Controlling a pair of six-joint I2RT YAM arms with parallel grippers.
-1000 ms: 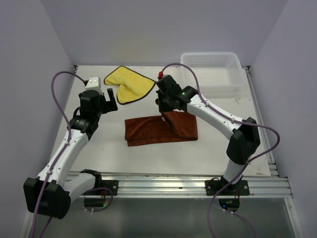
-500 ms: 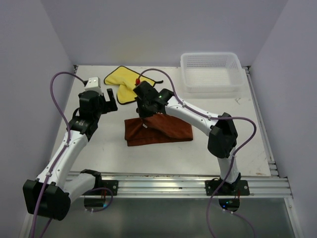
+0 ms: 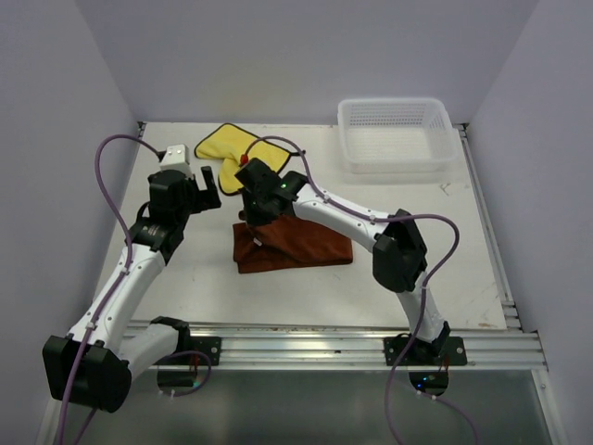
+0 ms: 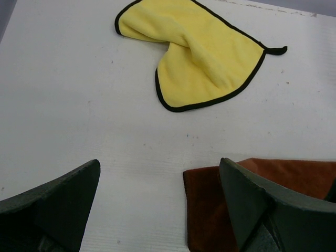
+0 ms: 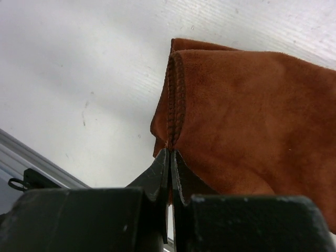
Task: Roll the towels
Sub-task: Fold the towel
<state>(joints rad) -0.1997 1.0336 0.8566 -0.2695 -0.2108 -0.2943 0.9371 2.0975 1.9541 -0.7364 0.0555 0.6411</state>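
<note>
White table (image 3: 445, 269) boxed in by pale lilac walls (image 3: 278, 56), viewed from above. Near the far right corner, white mesh basket (image 3: 397, 165). By the far edge, left of centre, yellow towel (image 3: 232, 153), crumpled and untouched. Across the middle, rust-brown towel (image 3: 310, 246), long axis running left to right, parallel to the near edge. Right gripper (image 3: 254, 225) low over that towel's left end, its arm stretched across the middle. Left gripper (image 3: 209, 188) just beyond the same end, toward the far left, touching nothing. From the left wrist: fingers (image 4: 52, 205) spread wide with bare table between, rust-brown corner low beside the right-hand finger, yellow towel farther ahead. From the right wrist: jaws pressed tight together on the stitched hem (image 5: 176, 100), two layers pinched, remaining cloth fanning away up and to the right. Judged step in hand: turning the brown towel over along its length. Pinched hem at the left end, bulk of cloth trailing rightward from the grip, so any rolling likely along that left-right axis. Left arm nearer the free corner and the yellow towel, well placed to help.
</note>
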